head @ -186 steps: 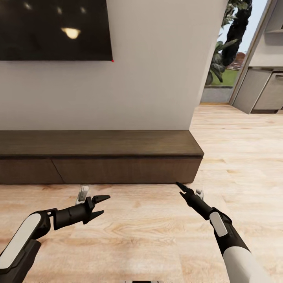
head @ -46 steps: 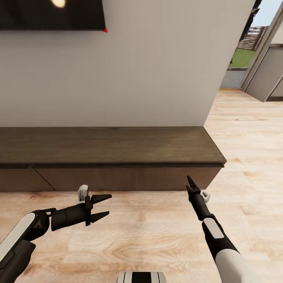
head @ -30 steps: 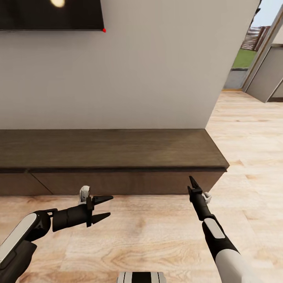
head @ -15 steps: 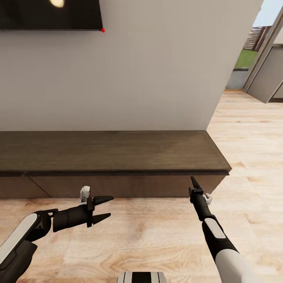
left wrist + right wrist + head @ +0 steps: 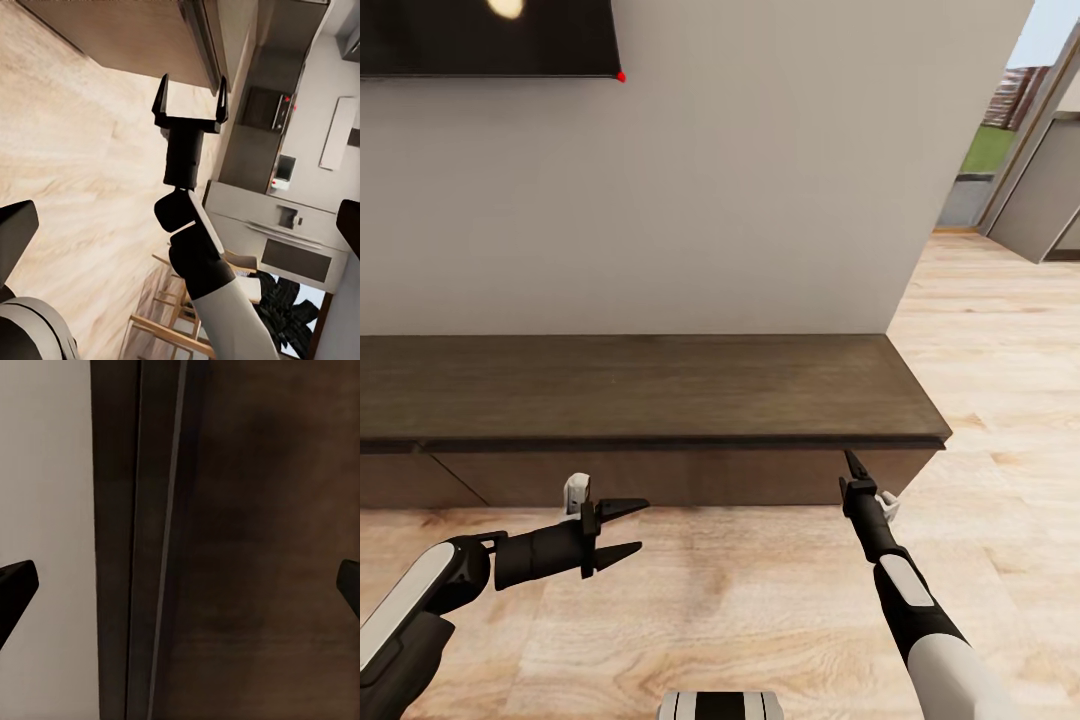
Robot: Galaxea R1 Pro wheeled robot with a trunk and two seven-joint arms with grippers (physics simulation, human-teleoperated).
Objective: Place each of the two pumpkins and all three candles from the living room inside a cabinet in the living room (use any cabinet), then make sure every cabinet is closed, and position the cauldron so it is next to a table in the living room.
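- A long, low dark-brown cabinet (image 5: 630, 385) runs along the foot of a pale wall (image 5: 760, 180) in the head view, its flat handleless drawer fronts flush and shut; its right end reaches the wall's corner, where pale wooden floor (image 5: 760, 600) runs on toward a doorway

- The left gripper (image 5: 622, 529) hovers over the floor just in front of the cabinet, its two black fingers spread apart and pointing toward the robot's right; it grips nothing

- The right gripper (image 5: 851, 464) points straight at the cabinet's front near the right end, its tip just under the top board's overhanging edge; from the head view the fingers line up as one thin spike, while the left wrist view shows the right gripper (image 5: 192, 96) from the side with both fingers wide apart and nothing between them

- In the right wrist view the cabinet (image 5: 247, 540) looms close, dark wood grain and the lip of the top board between the two spread fingertips (image 5: 15, 585); whether they touch the wood cannot be told

- A dark wall-mounted screen (image 5: 480, 40) hangs above the cabinet's left part, a lamp's glow reflected in it
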